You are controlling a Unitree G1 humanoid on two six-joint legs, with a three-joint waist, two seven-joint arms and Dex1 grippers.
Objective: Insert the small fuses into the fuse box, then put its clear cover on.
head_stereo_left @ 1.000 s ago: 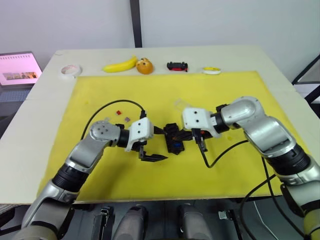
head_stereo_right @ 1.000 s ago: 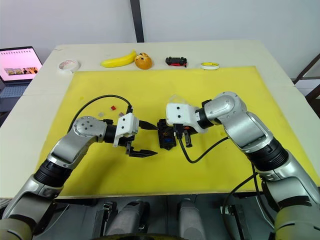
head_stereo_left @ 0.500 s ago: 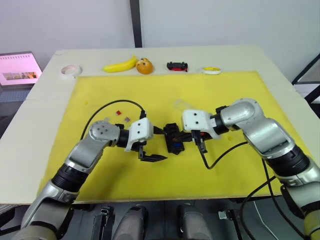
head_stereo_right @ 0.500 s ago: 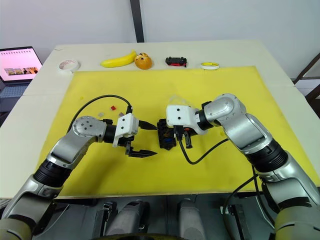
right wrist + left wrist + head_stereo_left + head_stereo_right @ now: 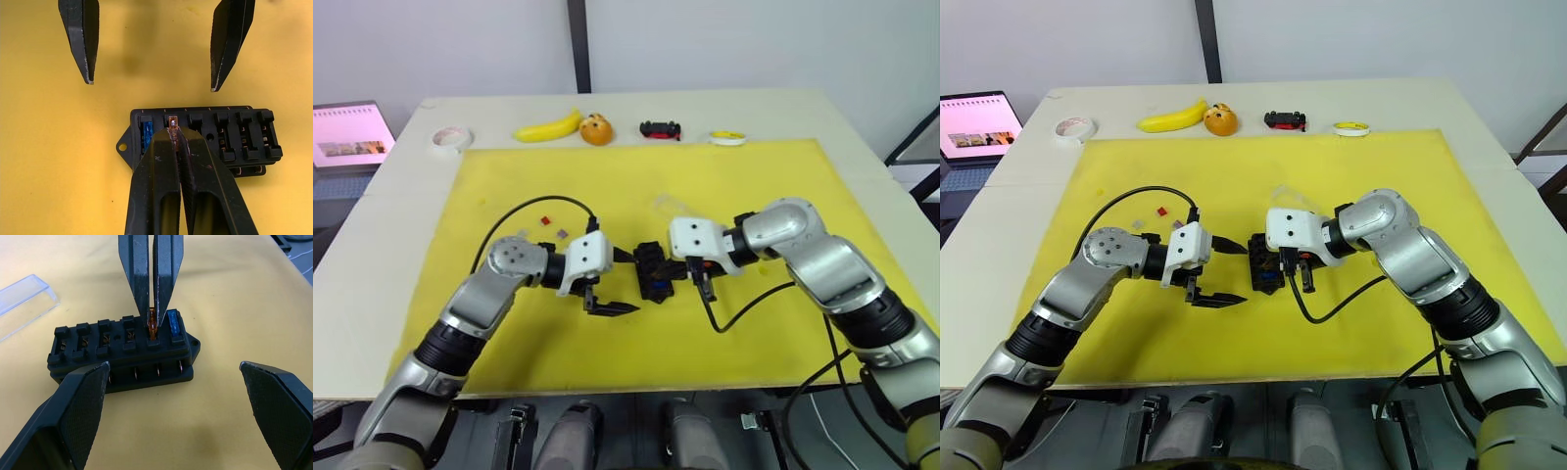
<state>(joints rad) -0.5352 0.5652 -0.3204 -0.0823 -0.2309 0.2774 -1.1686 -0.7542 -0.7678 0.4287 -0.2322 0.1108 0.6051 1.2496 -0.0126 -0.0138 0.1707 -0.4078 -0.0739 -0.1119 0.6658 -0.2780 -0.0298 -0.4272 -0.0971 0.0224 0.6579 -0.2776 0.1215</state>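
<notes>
At the far left a laptop [image 5: 350,137] sits off the table's edge, and a roll of white tape [image 5: 450,139] lies on the bare table [image 5: 391,225] just past the yellow mat [image 5: 558,343]. On the mat's left part, 3 loose small fuses lie near a black cable: a red one [image 5: 545,219], a purple one [image 5: 562,234] and a greyish one [image 5: 547,247]. Close by, the left gripper [image 5: 619,282] hangs low over the mat with its 2 fingers spread wide and nothing between them, pointing toward the fuse box [image 5: 122,352]. The box, a black block with a single row of slots, lies at the mat's centre between both grippers. A blue fuse [image 5: 174,325] is seated in the end slot, and an orange-brown fuse [image 5: 152,325] stands in the slot beside it. The right gripper [image 5: 174,138] reaches down onto the box from the other side, its fingers pinched nearly together on that orange-brown fuse. The clear cover [image 5: 25,303] lies flat on the mat just beyond the box, apart from it. Along the table's far edge sit a banana [image 5: 549,126], an orange fruit [image 5: 596,129], a black-and-red toy car [image 5: 661,129] and a yellow-and-white tape roll [image 5: 727,138].
</notes>
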